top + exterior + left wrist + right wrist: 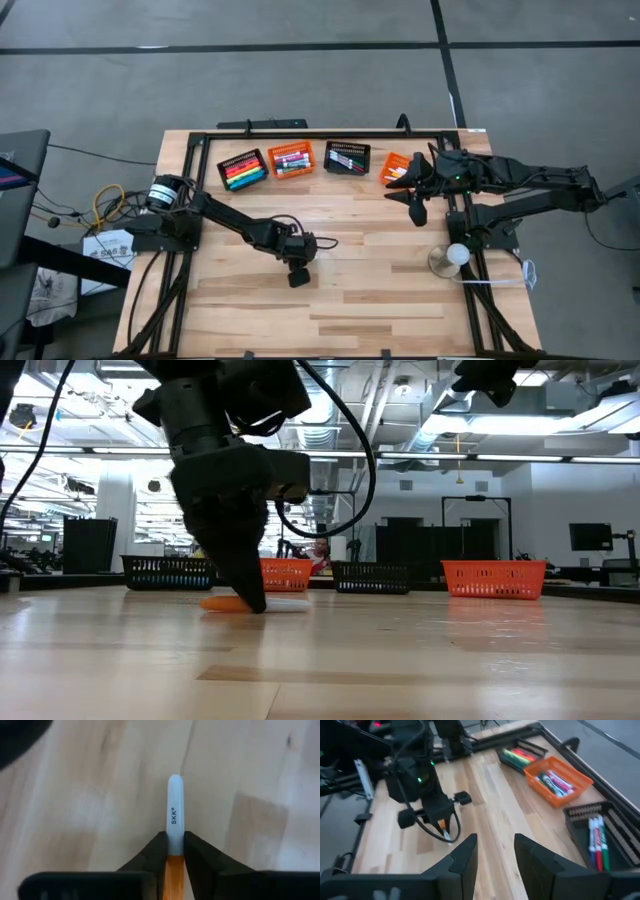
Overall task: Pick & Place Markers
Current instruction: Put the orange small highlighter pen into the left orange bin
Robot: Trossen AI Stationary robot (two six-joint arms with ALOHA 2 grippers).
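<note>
The left gripper (175, 851) is down at the wooden table (380, 300), its jaws pinched on a marker (174, 820) lying flat. The marker's white end sticks out just past the fingertips (156, 849); its orange part sits between them. Beyond the jaws, 4 baskets (291, 159) line the table's far edge, holding more markers. The right gripper (495, 847) hovers near the orange end basket (396, 168), jaws partly apart and empty.
</note>
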